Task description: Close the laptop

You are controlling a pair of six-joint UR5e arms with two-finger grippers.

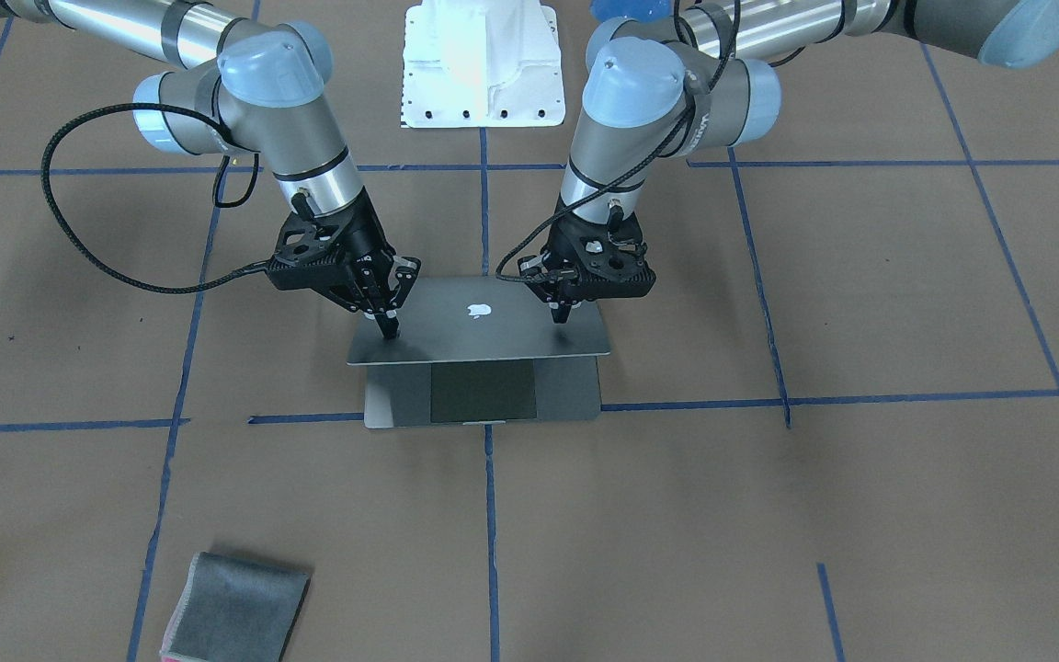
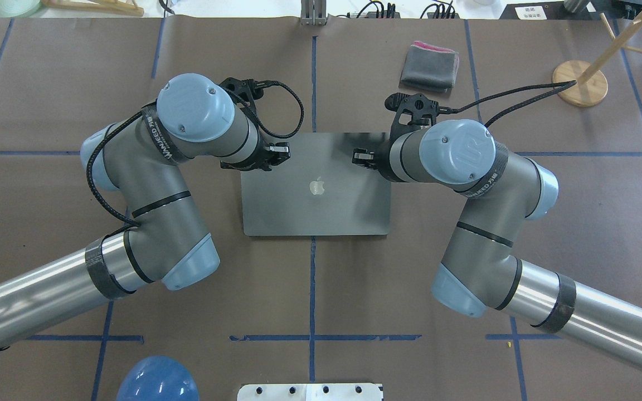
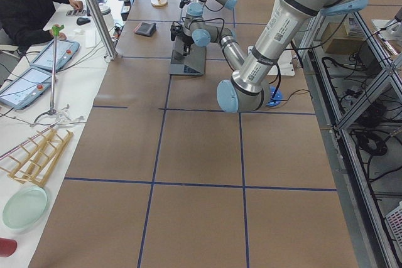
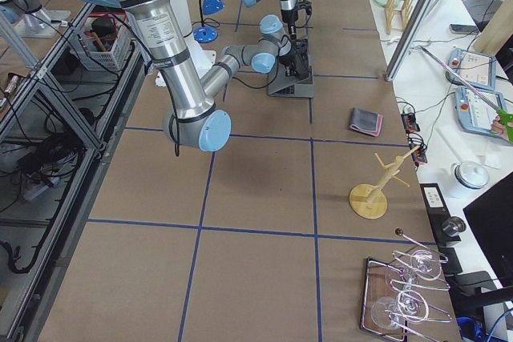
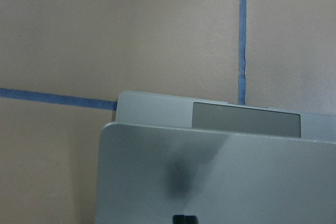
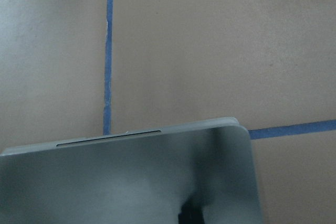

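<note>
Counter (image 1: 860, 515): brown paper cover, blue tape grid.
Laptop (image 1: 483, 317): mid-counter on a tape crossing; lid tilted low over base, not yet flat; trackpad strip shows past lid edge.
Left claw (image 1: 562, 311): fingers pinched together, grips nothing, tip just above lid's left part.
Right claw (image 1: 389, 324): same pinch, grips nothing, tip on lid's right part.
Cloth (image 1: 235, 607): grey, folded, pink edge; operators' side, well apart from laptop.
Wooden stand (image 2: 580, 83): nr counter edge, robot's right.
Room: white bench (image 3: 25, 123) w/ tablets, operator (image 3: 31, 4) in black seated there; metal framing & cables behind robot.
</note>
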